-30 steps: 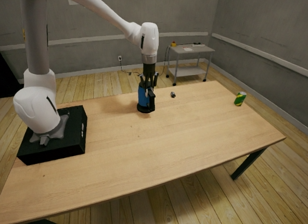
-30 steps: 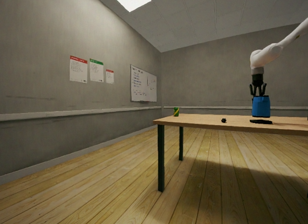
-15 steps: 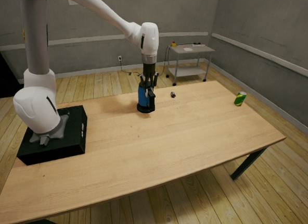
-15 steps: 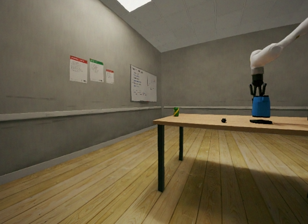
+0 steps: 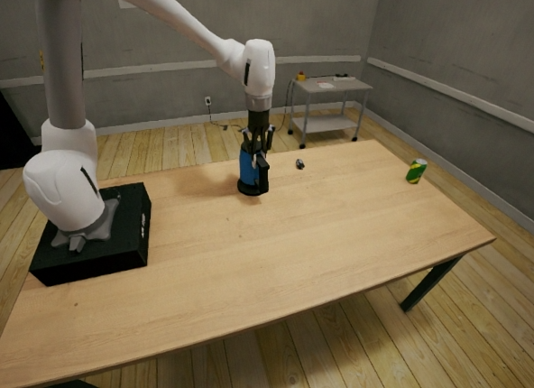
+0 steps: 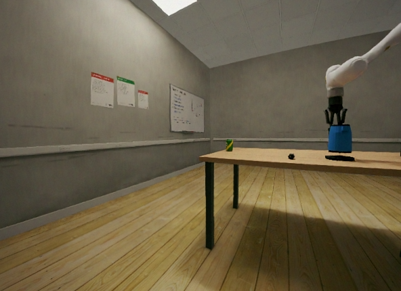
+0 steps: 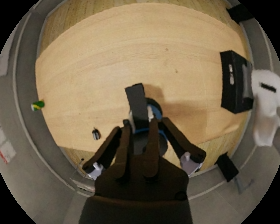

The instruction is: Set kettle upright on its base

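The blue kettle (image 5: 249, 165) with a black handle hangs upright from my gripper (image 5: 256, 143), which is shut on its top. In the side view the kettle (image 6: 339, 138) floats a small gap above the flat black base (image 6: 339, 158) on the table, directly over it. In the top view the base (image 5: 249, 189) shows as a dark disc under the kettle. In the wrist view the kettle (image 7: 145, 125) sits between my fingers, and the base's dark edge shows past it.
A small dark object (image 5: 299, 163) lies on the table right of the kettle. A green and yellow can (image 5: 416, 170) stands near the far right edge. The arm's black mount (image 5: 95, 233) is at the left. A cart (image 5: 330, 106) stands behind the table.
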Tool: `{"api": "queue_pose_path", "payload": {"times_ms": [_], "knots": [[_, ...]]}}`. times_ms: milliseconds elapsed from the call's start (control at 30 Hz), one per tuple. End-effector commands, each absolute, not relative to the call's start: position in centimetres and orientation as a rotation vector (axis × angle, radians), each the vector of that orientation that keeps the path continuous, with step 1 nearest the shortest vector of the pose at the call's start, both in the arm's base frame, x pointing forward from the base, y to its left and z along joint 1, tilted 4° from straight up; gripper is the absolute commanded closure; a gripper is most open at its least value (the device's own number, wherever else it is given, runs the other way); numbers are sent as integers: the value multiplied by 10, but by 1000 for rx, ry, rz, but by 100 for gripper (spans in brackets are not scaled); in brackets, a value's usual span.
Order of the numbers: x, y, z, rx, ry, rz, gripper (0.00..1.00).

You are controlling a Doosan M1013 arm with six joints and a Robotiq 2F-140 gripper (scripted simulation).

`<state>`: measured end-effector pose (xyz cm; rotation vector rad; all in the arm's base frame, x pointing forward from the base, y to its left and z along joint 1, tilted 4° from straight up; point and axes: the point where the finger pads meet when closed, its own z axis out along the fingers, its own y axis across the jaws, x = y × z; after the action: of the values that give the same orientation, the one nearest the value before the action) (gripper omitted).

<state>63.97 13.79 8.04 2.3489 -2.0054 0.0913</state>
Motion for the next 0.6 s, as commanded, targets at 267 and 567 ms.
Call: {"api": "queue_pose_path", "payload": {"times_ms": [267,567], "knots": [[640,137,68,2350,-2006,92,90],[640,137,62,2350,-2006,92,90]]}}
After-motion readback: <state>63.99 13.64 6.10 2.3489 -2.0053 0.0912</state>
